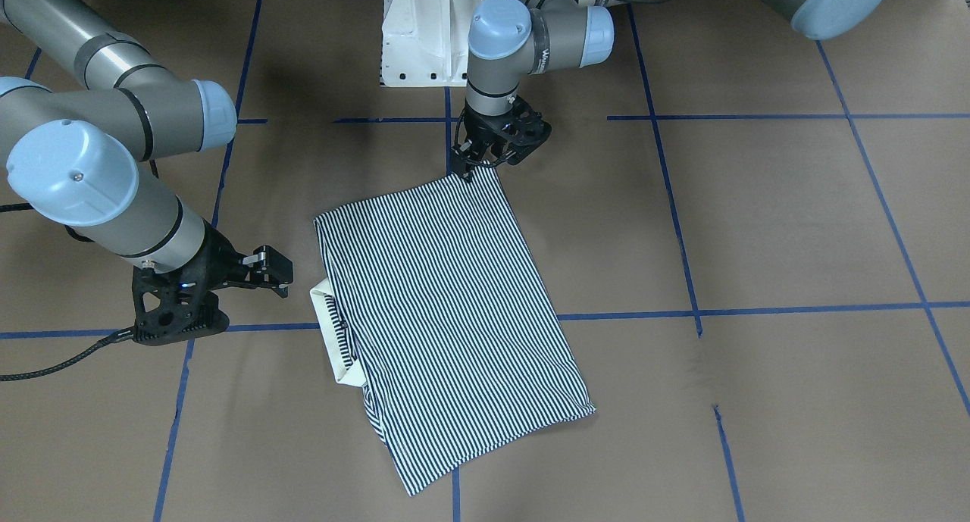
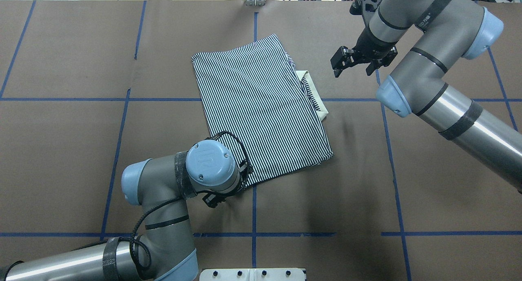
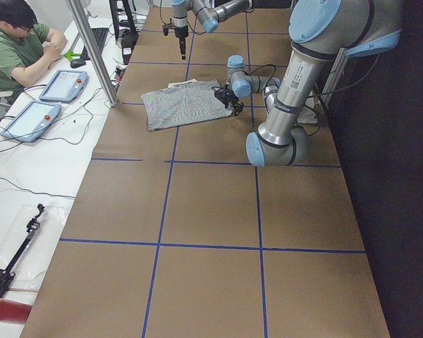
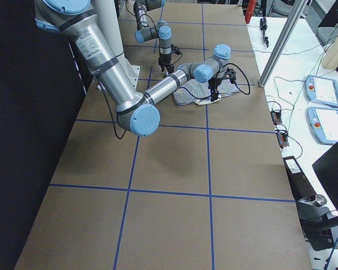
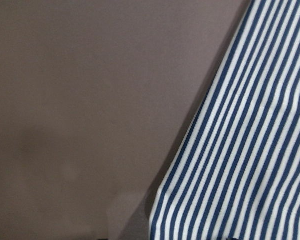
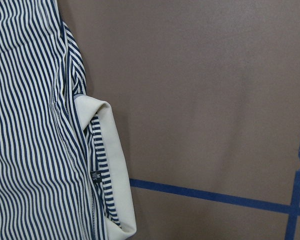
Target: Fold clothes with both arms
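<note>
folded shirt [image 1: 447, 310] lies on the table [image 1: 758, 219], long axis running away from the robot. left tool [image 1: 470, 172] is still open, closing over its near corner. right tool [image 1: 273, 268], open and empty, hangs beside the collar [image 1: 326, 332], clear of it.

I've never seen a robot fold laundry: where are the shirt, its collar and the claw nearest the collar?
striped shirt [image 1: 447, 317]: front-facing view, middle of the folded panel.
collar [image 6: 119, 175]: right wrist view, cream band.
right gripper [image 1: 286, 274]: front-facing view, between its fingertips.

Grip of left hand [image 1: 471, 172] on shirt [image 1: 447, 310] not yet made
</note>
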Action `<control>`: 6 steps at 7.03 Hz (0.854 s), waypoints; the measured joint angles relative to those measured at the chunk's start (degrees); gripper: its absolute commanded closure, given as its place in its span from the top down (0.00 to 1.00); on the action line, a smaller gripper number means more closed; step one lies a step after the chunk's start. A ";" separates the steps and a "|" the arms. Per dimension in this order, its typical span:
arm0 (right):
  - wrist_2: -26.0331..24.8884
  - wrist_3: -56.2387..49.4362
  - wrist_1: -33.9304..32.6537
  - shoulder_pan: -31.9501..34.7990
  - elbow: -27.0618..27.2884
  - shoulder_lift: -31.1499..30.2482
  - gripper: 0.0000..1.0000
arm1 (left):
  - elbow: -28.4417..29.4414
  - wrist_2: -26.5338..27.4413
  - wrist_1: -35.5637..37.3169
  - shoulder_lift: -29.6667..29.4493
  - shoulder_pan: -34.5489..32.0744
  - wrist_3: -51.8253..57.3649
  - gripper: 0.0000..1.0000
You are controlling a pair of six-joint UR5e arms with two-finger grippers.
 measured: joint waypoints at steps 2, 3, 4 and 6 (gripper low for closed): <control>0.00 0.00 0.00 -0.01 0.02 -0.13 1.00 | 0.05 1.03 -0.11 -0.07 -0.09 0.12 0.49; -0.01 0.00 0.00 -0.02 0.02 -0.23 1.00 | 0.08 1.23 -0.14 -0.14 -0.10 0.12 0.33; 0.00 0.00 0.00 -0.02 0.02 -0.30 1.00 | 0.14 1.27 -0.17 -0.19 -0.10 0.10 0.21; -0.01 0.00 0.00 -0.01 0.02 -0.35 1.00 | 0.20 1.25 -0.18 -0.21 -0.09 0.13 0.00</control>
